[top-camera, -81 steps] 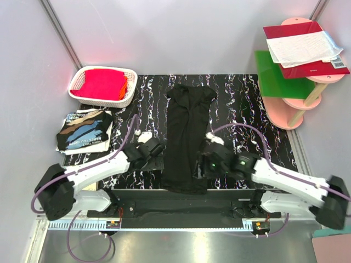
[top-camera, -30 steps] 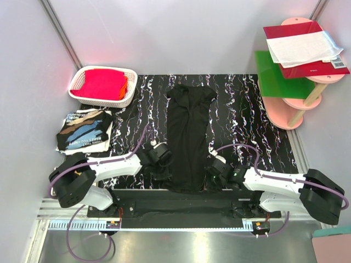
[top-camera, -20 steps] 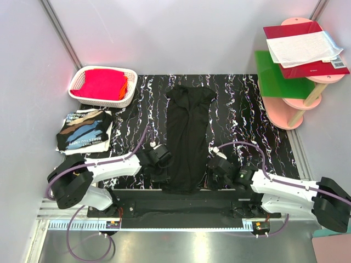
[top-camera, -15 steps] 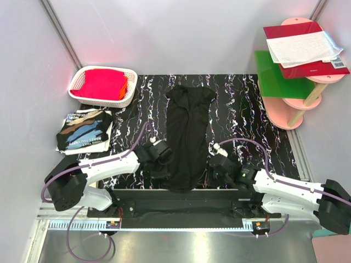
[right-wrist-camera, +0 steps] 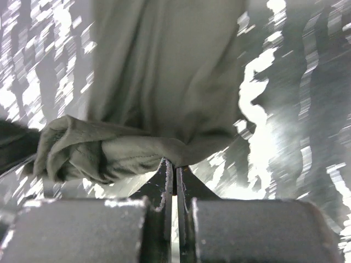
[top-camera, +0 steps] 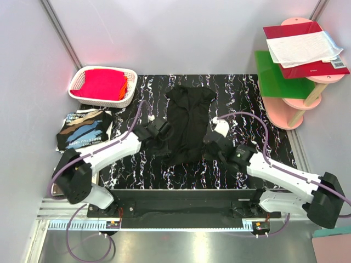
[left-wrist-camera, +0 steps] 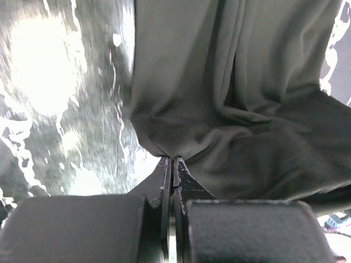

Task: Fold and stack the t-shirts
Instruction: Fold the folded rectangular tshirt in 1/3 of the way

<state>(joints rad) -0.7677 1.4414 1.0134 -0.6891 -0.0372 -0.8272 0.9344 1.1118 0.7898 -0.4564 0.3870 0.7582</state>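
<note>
A black t-shirt (top-camera: 186, 118) lies folded lengthwise on the black marbled mat (top-camera: 252, 109). Its lower part is lifted and bunched toward the middle. My left gripper (top-camera: 163, 134) is shut on the shirt's left hem corner, and in the left wrist view the cloth (left-wrist-camera: 230, 98) is pinched at the tips of the gripper (left-wrist-camera: 172, 160). My right gripper (top-camera: 211, 144) is shut on the right hem corner. In the right wrist view a rolled fold of the shirt (right-wrist-camera: 109, 150) hangs from the tips of the gripper (right-wrist-camera: 174, 164).
A folded printed t-shirt (top-camera: 85, 130) lies at the mat's left edge. A white basket (top-camera: 82, 75) with a red shirt (top-camera: 104, 83) stands at the back left. A pink and green shelf (top-camera: 290, 82) with a red book stands at the right.
Both grippers closed on the black shirt's near hem and carried it away from the near edge toward the collar, so the shirt now looks much shorter.
</note>
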